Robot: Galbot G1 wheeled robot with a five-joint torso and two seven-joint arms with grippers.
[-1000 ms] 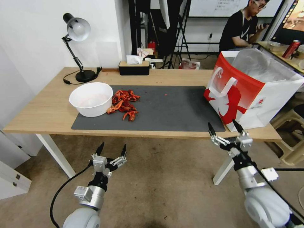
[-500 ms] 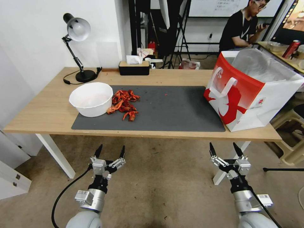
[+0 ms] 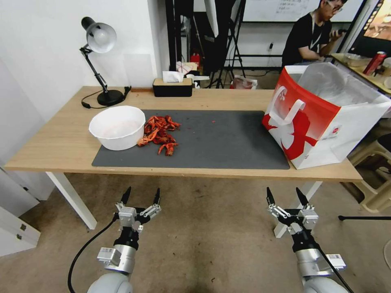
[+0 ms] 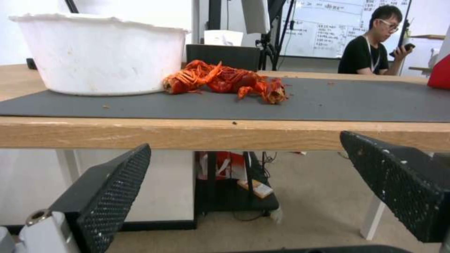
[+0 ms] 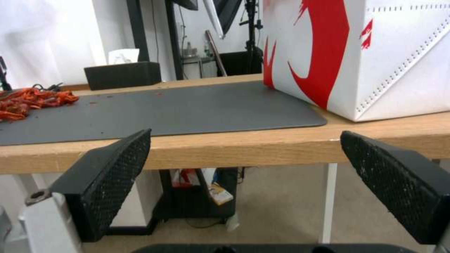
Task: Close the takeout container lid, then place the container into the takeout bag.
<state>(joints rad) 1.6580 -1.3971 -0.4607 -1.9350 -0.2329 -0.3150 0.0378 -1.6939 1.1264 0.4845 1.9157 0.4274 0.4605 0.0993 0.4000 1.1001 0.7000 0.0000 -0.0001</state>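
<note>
The takeout bag (image 3: 313,122), red and white with a white handle and silvery lining, stands open at the right end of the table; its side wall (image 5: 375,52) also shows in the right wrist view. The takeout container and its lid are out of view. My left gripper (image 3: 141,194) hangs open in front of the table's front edge, left of centre, with nothing between its fingers (image 4: 112,189). In front of the front edge, near the bag, my right gripper (image 3: 283,192) is also open and holds nothing; its textured pads (image 5: 117,165) face each other.
A dark mat (image 3: 228,142) covers the middle of the wooden table (image 3: 53,146). A big white bowl (image 3: 117,127) and a pile of red crayfish (image 3: 159,132) sit at the mat's left. A desk lamp (image 3: 99,61) and a tissue box (image 3: 172,86) stand at the back.
My right gripper has dropped to about the height of the table top. The left gripper has sunk slightly. Nothing on the table moved.
</note>
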